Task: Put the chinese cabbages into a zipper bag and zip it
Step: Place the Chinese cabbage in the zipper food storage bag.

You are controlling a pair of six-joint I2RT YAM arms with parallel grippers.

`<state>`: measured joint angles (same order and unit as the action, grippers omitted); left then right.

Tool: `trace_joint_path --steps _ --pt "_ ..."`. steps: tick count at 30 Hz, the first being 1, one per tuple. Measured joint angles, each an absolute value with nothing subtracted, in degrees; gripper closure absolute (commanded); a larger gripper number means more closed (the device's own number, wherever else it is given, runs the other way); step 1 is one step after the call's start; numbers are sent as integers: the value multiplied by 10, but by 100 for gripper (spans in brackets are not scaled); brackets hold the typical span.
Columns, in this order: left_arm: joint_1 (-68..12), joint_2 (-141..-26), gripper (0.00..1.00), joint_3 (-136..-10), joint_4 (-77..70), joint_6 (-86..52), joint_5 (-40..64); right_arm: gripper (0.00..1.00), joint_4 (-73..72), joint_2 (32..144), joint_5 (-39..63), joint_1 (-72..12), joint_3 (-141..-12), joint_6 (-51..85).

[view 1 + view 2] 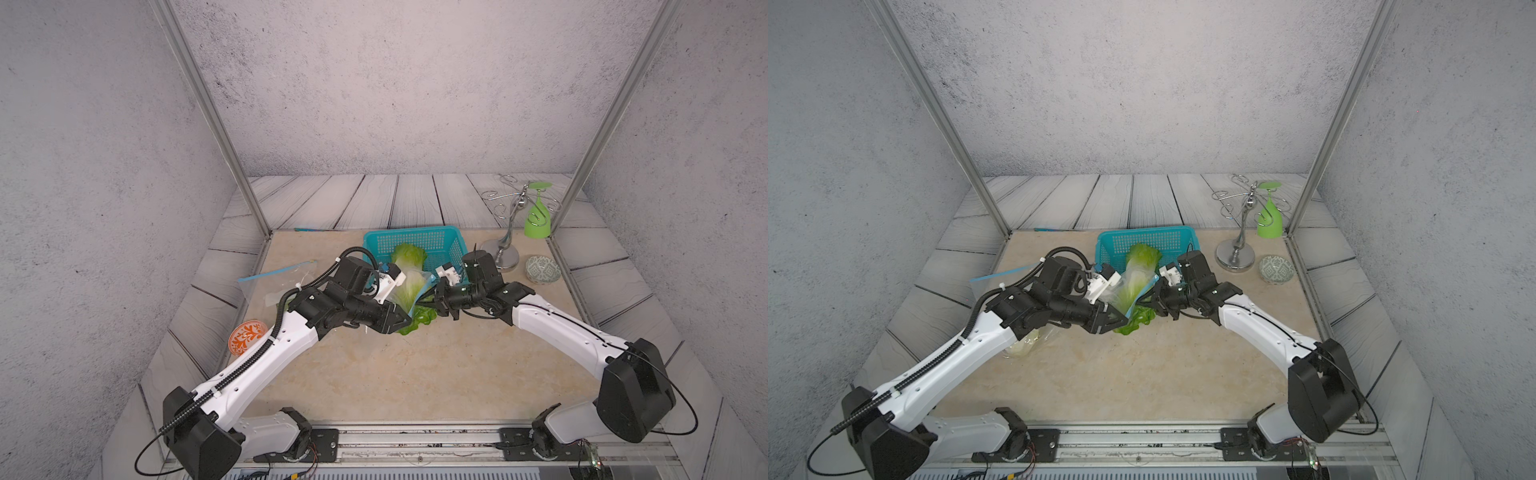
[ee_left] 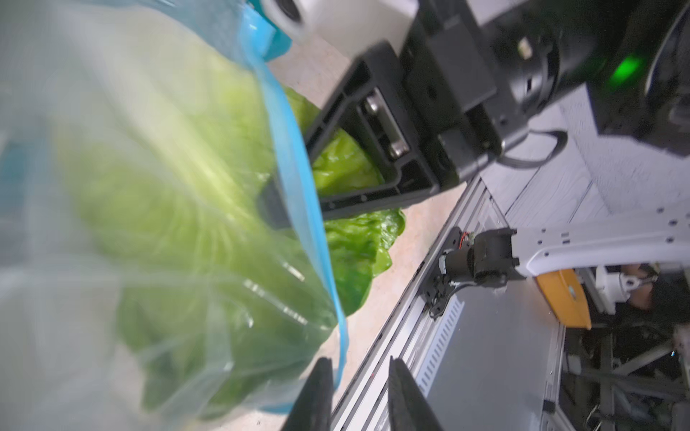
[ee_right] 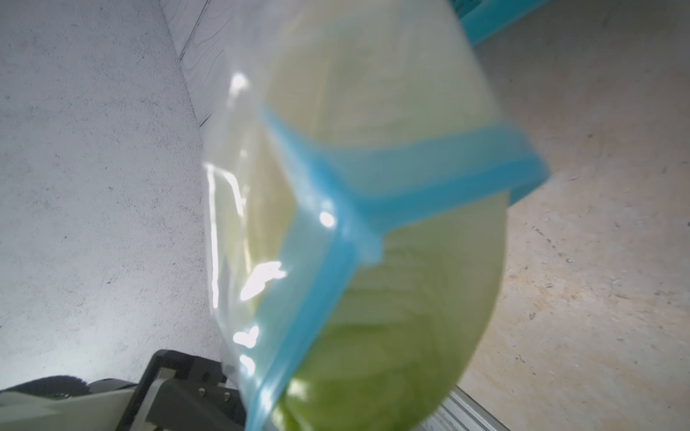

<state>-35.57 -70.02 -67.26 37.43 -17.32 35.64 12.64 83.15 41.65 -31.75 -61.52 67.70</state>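
Clear, glossy, wrinkled plastic film with smooth blue strip: zipper bag [image 2: 93,112]. Crinkled, waxy-sheened leaf: chinese cabbage [image 2: 358,242]. Teal perforated plastic: basket [image 1: 415,241]. Polished mirror-bright metal: glass stand [image 1: 503,255]. Matt, mottled beige stone-look surface: tabletop [image 1: 415,374].

A teal mesh basket [image 1: 415,241] sits at the back. Beside it a chrome rack [image 1: 505,249] holds a green goblet [image 1: 537,222] upside down — a small patterned bowl [image 1: 542,270] near its base. An orange-patterned dish [image 1: 243,337] lies far left.
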Motion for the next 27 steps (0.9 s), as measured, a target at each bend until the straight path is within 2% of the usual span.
trace_joint_path --steps 6,11,14,17,22,27 --pt "-300 -646 62 -674 392 -163 353 100 123 841 408 -294 -606 722" --pt "-301 -587 62 -592 335 -163 358 100 139 846 408 -287 -608 734" --pt "-304 -576 58 -536 290 -154 351 100 148 846 415 -281 -608 737" --pt "-311 -577 56 -512 260 -125 336 100 155 846 420 -272 -608 740" --pt "-338 -620 58 -532 241 -64 309 100 162 847 433 -262 -612 748" --pt "-312 -668 59 -540 259 -104 309 100 170 857 441 -256 -624 748"
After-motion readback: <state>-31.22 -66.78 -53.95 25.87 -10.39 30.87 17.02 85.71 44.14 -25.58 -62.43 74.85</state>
